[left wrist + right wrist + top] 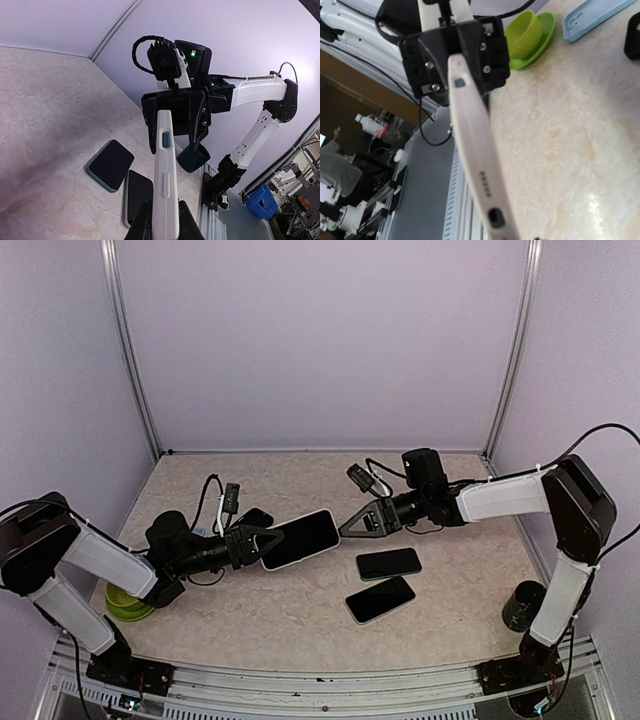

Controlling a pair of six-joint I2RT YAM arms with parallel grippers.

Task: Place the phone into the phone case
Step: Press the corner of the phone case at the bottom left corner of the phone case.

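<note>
My left gripper is shut on one end of a white phone case and holds it above the table's middle. A dark phone screen fills the case's face in the top view. In the left wrist view the case stands edge-on between my fingers. My right gripper hovers at the case's far end, its jaws spread wider than the case and gripping nothing. The right wrist view shows the case's port edge close up, with the left gripper behind it.
Two loose dark phones lie on the table right of centre. A black cup stands near the right arm's base. A green bowl on a saucer sits front left. A light blue case lies beyond the bowl.
</note>
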